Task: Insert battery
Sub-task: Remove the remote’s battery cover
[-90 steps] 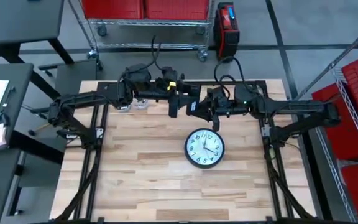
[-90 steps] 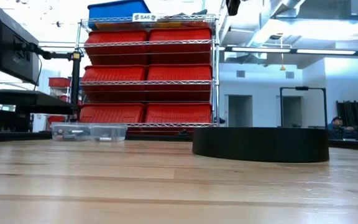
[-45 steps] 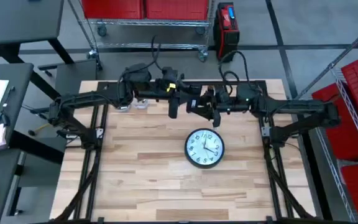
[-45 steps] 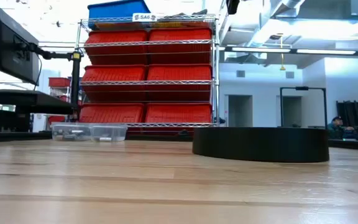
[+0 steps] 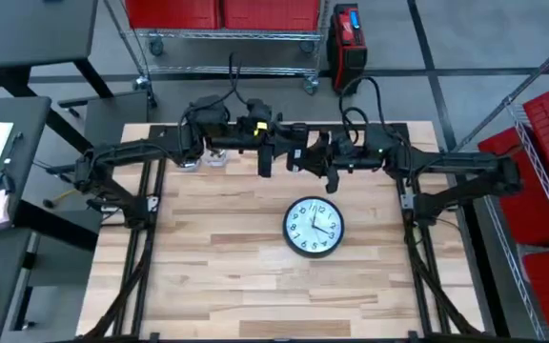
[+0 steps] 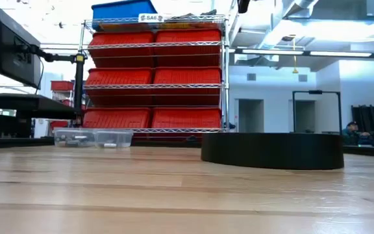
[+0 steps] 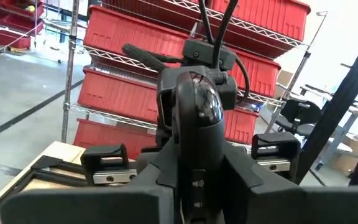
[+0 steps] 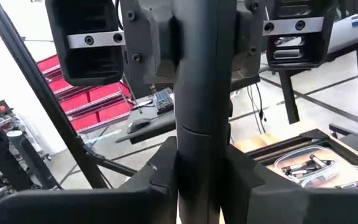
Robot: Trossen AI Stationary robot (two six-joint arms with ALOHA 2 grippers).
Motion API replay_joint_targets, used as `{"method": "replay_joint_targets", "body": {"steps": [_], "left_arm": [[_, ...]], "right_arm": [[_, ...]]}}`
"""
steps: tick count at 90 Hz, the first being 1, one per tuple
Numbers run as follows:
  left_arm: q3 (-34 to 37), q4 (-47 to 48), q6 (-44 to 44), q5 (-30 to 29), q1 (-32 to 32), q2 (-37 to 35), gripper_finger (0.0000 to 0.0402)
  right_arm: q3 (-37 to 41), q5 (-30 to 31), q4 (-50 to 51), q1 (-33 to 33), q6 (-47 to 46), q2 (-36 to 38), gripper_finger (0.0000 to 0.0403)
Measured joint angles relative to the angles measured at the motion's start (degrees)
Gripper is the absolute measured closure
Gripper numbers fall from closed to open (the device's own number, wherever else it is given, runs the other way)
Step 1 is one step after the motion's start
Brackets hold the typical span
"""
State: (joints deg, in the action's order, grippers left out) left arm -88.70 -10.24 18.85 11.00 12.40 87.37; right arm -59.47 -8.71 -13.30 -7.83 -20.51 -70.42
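A wooden worktop fills the lower and middle part of the high view, its near half bare. Just right of centre lies a round wall clock, face up, white dial inside a black rim. In the low view the clock shows as a flat black disc resting on the wood at centre right.

Beyond the clock, in the upper middle of the high view, the two dark arms meet above the far edge of the worktop. The left gripper reaches in from the left and the right gripper from the right, their tips very close together, almost touching. Whether either set of jaws is apart or together cannot be told; each wrist view is filled by the other arm's dark body.

Just left of the left gripper, near the far edge, sits a small clear plastic tray. In the low view the tray stands at left of centre with small items inside. The right wrist view shows the tray at lower right holding several batteries.

Farthest back, a wire shelving rack loaded with red bins stands behind the worktop, with a blue bin on top.
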Motion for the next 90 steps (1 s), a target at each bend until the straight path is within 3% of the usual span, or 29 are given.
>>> {"method": "replay_joint_targets", "body": {"steps": [30,57,70,90], "left_arm": [[-1.67,1.58,0.35,0.51,1.07,0.23,0.036],[-2.45,-0.96,0.77,-1.69,1.39,-0.21,0.036],[-2.74,-2.35,1.1,-0.84,1.53,-0.81,0.036],[-2.42,4.43,-1.41,0.16,1.72,-0.5,0.036]], "right_arm": [[0.61,2.77,2.89,1.33,0.04,-0.02,0.0343],[1.39,2.7,10.74,1.51,0.38,-0.2,0.0292],[1.41,3.26,13.2,1.59,0.85,-0.32,0.0292],[1.25,3.8,12.53,1.46,0.96,-0.32,0.0304]]}}
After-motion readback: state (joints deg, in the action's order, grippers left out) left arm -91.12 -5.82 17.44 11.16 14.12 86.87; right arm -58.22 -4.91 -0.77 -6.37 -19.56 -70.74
